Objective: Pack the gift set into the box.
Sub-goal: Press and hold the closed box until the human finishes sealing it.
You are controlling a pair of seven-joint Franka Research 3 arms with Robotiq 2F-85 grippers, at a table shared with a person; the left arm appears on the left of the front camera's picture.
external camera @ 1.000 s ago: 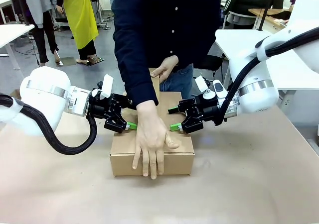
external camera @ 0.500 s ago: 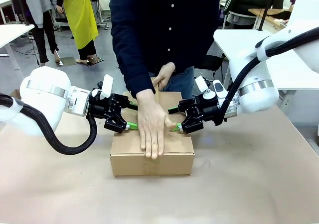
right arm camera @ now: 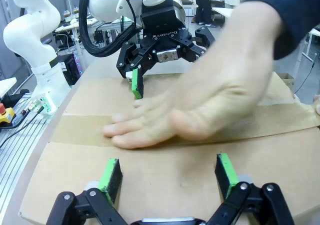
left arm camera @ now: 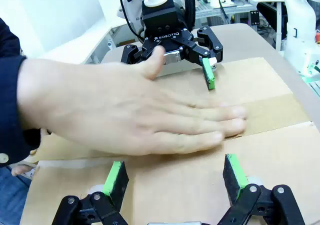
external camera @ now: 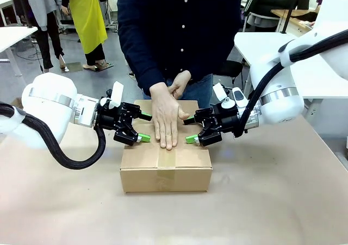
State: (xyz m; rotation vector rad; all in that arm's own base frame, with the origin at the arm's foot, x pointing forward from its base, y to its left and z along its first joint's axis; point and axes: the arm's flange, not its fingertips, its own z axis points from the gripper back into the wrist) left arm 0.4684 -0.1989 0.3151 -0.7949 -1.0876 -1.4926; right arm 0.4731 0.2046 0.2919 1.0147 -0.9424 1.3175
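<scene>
The box (external camera: 166, 166) sits closed on the brown worktop (external camera: 261, 201), near the far edge of it, flaps folded flat and a strip of brown tape (external camera: 167, 160) running along the middle seam and down the front face. No print shows on the cardboard. Over its left end the left gripper (external camera: 143, 138) hangs with green pads spread apart, holding nothing; over the right end the right gripper (external camera: 190, 139) faces it, likewise spread and empty. In each wrist view the opposite gripper's black body bears white lettering reading "ROBOTIQ". Between the two grippers a person's hand (external camera: 166, 118) lies flat, palm down, on the tape, fingers pointing toward the robot, covering the far half of the seam. The person's other hand (external camera: 179, 83) is at the waist behind it, just beyond the box. The person, in a dark buttoned shirt, stands at the far edge of the worktop.
</scene>
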